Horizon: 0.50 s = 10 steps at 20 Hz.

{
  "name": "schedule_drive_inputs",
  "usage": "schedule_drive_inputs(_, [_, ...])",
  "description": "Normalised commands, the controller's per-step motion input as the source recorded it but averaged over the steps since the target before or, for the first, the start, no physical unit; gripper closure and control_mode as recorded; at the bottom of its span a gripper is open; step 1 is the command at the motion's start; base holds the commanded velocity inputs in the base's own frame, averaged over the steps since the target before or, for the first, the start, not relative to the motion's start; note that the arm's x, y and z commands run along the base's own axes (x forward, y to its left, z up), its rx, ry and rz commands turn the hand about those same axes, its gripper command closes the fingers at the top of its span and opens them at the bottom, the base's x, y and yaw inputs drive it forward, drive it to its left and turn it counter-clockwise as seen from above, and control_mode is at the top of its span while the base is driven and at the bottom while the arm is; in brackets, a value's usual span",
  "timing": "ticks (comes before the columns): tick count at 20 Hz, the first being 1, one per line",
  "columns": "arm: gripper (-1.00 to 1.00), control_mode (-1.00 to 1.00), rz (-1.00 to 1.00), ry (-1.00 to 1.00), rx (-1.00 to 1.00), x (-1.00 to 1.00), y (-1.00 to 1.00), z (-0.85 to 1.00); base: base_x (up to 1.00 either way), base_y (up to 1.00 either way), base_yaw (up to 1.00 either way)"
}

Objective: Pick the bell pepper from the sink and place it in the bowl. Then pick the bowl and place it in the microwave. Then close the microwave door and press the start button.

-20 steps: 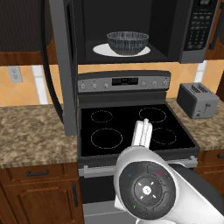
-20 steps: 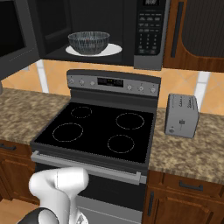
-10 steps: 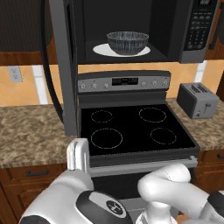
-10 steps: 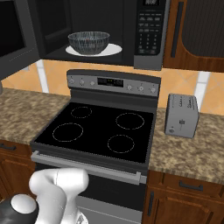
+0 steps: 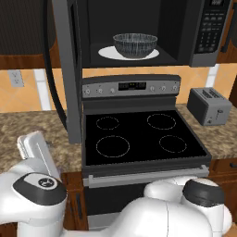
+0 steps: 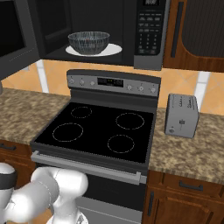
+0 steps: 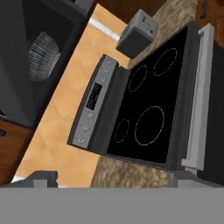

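**Q:** Hand view: what is the state of the gripper (image 7: 113, 178)?

**A:** Wide apart and empty. The 2 finger tips (image 7: 43, 177) stand at opposite sides of the bottom edge with nothing between them. The view is rolled. The range cooktop (image 7: 153, 100) lies ahead, and the microwave (image 7: 43, 17) sits beyond it at the upper left, with the bowl (image 7: 43, 54) inside its cavity.

**Q:** Left base view: where does the microwave door (image 5: 69, 83) lie from the gripper?

**A:** Above and ahead. The white hand rises at the lower left, low in front of the counter, and points upward. The door stands swung out toward the camera on the microwave's left side, roughly edge-on. Its long axis is vertical, and its black handle (image 5: 47, 69) also runs vertically, on the panel's left face. The door's free edge is the part nearest the hand. The bowl rests on the white plate (image 5: 104, 53), well apart from the gripper.

**Q:** Right base view: is the bell pepper in the bowl?

**A:** No pepper shows through the bowl wall; the bowl looks empty. The door shows as a dark panel at the left edge, and the button panel (image 6: 148, 26) is on the right.

**Q:** What does the next move depend on?

**A:** In my judgement, door closing. The gripper must rise to the left of the panel and push its outer face rightward, toward the cavity.
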Motion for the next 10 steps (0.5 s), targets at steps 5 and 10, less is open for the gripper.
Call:
schedule_drive_inputs(5, [-1.00,-1.00,-0.10,0.00,-0.18,1.00,0.16,0.22,0.00,0.00,0.00])
schedule_drive_inputs(10, [-1.00,-1.00,-0.18,0.00,-0.08,0.91,-0.49,0.48,0.00,0.00,0.00])
